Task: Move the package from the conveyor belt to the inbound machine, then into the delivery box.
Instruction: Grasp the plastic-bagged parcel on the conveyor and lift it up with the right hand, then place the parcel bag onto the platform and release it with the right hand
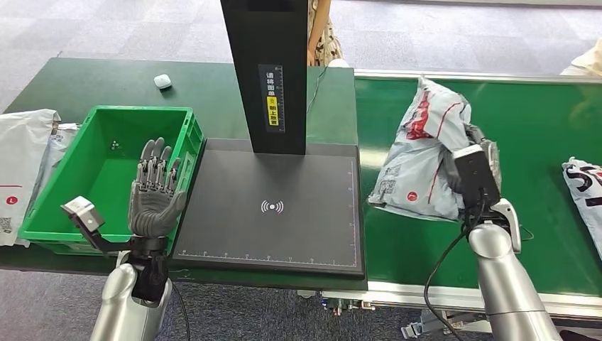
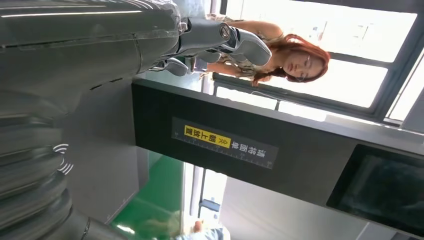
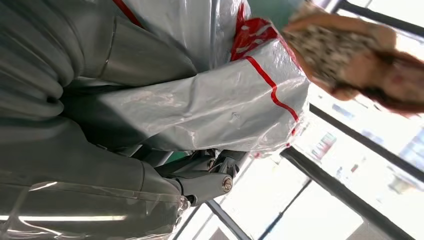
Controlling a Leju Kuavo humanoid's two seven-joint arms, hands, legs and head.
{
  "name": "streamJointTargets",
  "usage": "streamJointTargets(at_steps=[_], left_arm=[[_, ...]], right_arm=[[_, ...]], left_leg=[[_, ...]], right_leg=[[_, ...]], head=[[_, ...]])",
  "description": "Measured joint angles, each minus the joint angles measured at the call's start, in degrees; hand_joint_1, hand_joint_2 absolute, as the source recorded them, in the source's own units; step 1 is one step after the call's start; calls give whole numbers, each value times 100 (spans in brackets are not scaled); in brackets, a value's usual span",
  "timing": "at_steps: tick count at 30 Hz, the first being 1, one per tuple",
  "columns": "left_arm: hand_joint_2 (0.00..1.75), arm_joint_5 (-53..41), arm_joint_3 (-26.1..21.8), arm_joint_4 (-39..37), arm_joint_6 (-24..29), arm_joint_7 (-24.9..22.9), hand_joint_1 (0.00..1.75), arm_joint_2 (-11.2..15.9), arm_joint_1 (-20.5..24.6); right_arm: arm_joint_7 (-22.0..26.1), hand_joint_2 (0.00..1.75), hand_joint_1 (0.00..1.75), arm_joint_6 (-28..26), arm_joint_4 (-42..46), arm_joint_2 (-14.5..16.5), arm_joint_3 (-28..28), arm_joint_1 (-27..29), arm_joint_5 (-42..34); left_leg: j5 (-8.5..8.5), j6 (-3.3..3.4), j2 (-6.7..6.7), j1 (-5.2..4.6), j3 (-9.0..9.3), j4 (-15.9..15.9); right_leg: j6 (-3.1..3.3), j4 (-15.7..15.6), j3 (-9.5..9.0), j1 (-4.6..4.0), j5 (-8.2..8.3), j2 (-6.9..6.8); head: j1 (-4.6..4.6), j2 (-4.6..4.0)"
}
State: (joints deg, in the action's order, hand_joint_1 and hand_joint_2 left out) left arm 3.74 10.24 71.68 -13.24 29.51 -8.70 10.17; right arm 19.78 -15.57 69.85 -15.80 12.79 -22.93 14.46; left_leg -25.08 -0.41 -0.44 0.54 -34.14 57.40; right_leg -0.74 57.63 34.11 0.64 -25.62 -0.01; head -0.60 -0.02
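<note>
Green counter (image 1: 85, 82) stretches across my head view, with the conveyor belt (image 1: 539, 114) running on its right and the black inbound machine (image 1: 273, 206) in the middle, its scan pad flat and its dark post rising behind. On the left sits the green delivery box (image 1: 106, 121). The package (image 1: 419, 156) is held up off the belt just beside the machine's pad: a grey plastic mailer with red print, crumpled and puffed. I judge it light, soft and slippery, its film likely to slide or bunch, so I'd want a broad hold across the bulky middle, not a loose corner. My right hand (image 1: 472, 167) is at its right flank; in the right wrist view the fingers (image 3: 205, 180) curl under the film and the thumb presses over it, so I read it as holding the bag. My left hand (image 1: 152, 195) stands upright at the box's near corner, fingers spread, holding nothing. Another mailer (image 1: 586, 188) lies farther right on the belt.
</note>
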Motion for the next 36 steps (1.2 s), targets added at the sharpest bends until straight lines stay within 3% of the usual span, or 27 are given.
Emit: streamJointTargets(at_steps=[7, 26, 31, 36], left_arm=[[175, 108, -8, 1, 269, 349, 0, 8, 17], [175, 153, -8, 1, 303, 415, 0, 20, 39], [175, 209, -4, -7, 288, 461, 0, 20, 102], [175, 163, 3, -78, 210, 548, 0, 11, 294]], right_arm=[[845, 175, 175, -3, 519, 182, -213, 103, -68], [874, 175, 175, 40, 694, 291, 46, 67, 65], [819, 175, 175, 918, 625, 289, 381, -178, 373], [581, 175, 175, 2538, -27, 314, 1794, -771, 1378]], left_leg=[[0, 0, 4, 0, 2, 0], [1, 0, 0, 0, 0, 0], [1, -1, 11, 0, 3, 0], [5, -7, 9, 2, 6, -1]], right_leg=[[0, 0, -1, -1, 2, 5], [0, 0, -1, 1, 1, 0], [2, 2, 0, -2, 4, 15], [8, 2, -3, -16, 6, 10]], head=[[-1, 0], [-1, 0], [1, 0], [0, 0]])
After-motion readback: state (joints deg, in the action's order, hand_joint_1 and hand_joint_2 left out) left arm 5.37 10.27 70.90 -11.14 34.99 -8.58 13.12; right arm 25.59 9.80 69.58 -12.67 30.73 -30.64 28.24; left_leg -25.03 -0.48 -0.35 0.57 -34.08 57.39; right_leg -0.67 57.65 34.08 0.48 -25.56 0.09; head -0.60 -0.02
